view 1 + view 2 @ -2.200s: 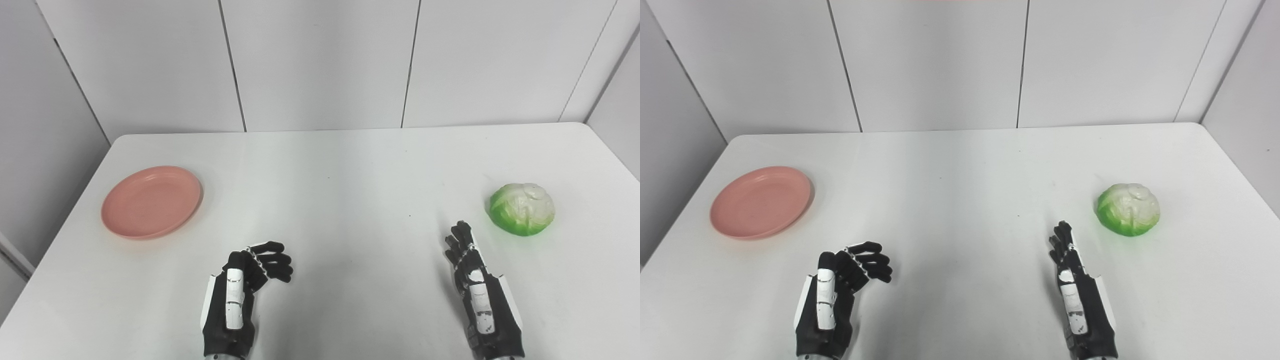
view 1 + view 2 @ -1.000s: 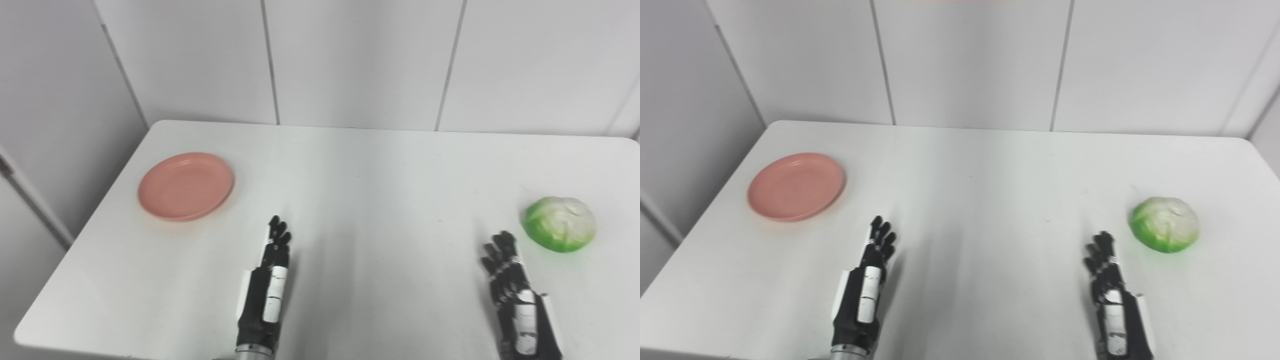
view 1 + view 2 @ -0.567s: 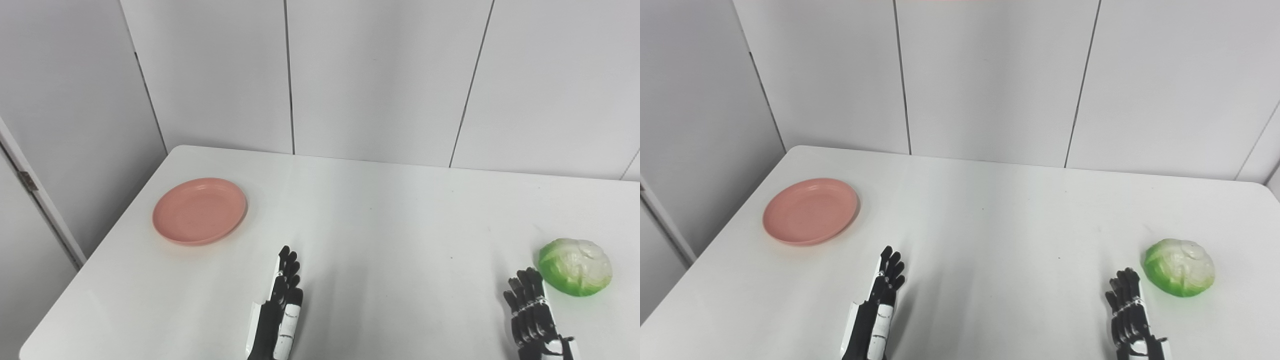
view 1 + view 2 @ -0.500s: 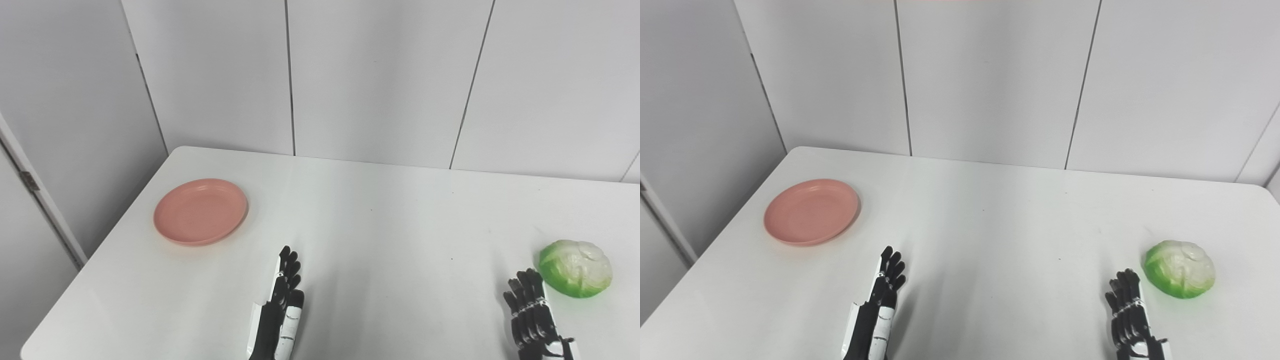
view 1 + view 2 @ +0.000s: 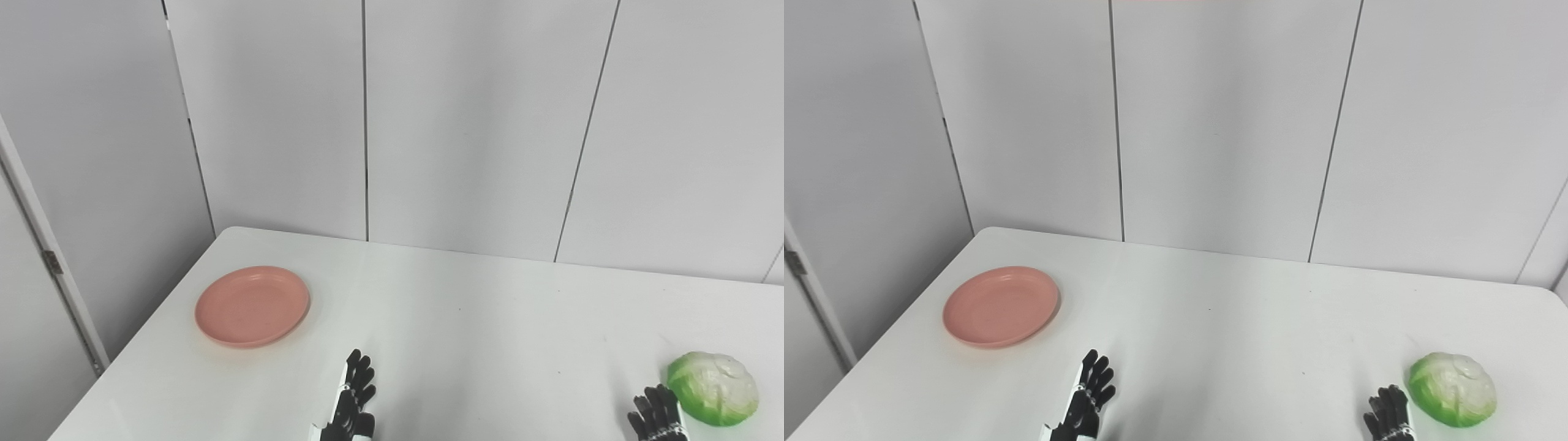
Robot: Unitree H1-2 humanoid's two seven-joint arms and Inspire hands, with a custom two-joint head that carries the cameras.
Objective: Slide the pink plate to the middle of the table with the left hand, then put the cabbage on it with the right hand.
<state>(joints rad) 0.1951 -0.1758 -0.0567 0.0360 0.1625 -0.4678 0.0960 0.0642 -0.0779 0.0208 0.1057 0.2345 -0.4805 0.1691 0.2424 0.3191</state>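
Observation:
A pink plate (image 5: 252, 305) lies empty on the white table (image 5: 465, 331), near its left edge. A green and white cabbage (image 5: 713, 388) sits at the right side of the table. My left hand (image 5: 353, 404) pokes up from the bottom edge with its fingers straight and apart, holding nothing, some way right of and nearer than the plate. Only the fingertips of my right hand (image 5: 656, 418) show at the bottom right, spread, just left of the cabbage and not touching it.
Grey wall panels (image 5: 478, 122) stand behind the table. A door with a hinge (image 5: 52, 262) stands beyond the table's left edge. The table's back left corner (image 5: 229, 233) is rounded.
The camera has tilted up and turned left, so the whole scene sits lower in the picture. The left hand uncurled its fingers earlier. Plate and cabbage have not moved on the table.

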